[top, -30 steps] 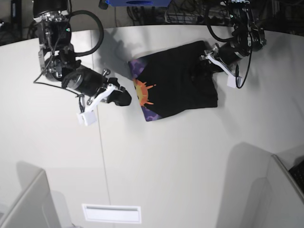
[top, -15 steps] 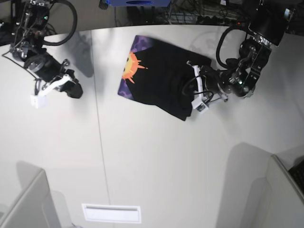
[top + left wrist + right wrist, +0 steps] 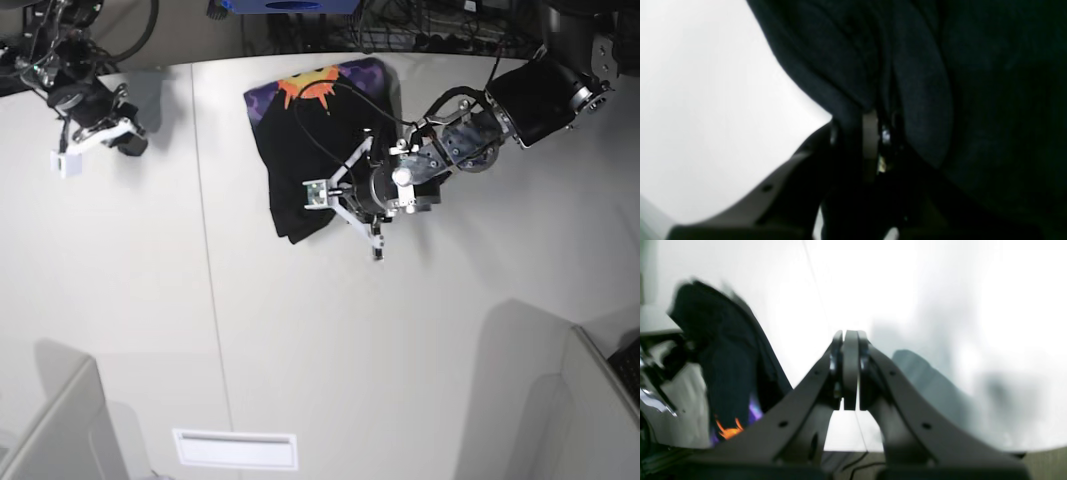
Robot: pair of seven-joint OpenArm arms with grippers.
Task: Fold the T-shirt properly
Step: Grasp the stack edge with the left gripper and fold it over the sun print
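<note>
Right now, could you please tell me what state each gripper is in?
Left gripper: closed on a fold of the black cotton T-shirt with the purple-and-orange sun print.
Right gripper: closed, holding nothing, away from the shirt.

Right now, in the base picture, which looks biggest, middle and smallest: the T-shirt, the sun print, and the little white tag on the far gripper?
1. T-shirt
2. Sun print
3. White tag hanging by the right gripper
</note>
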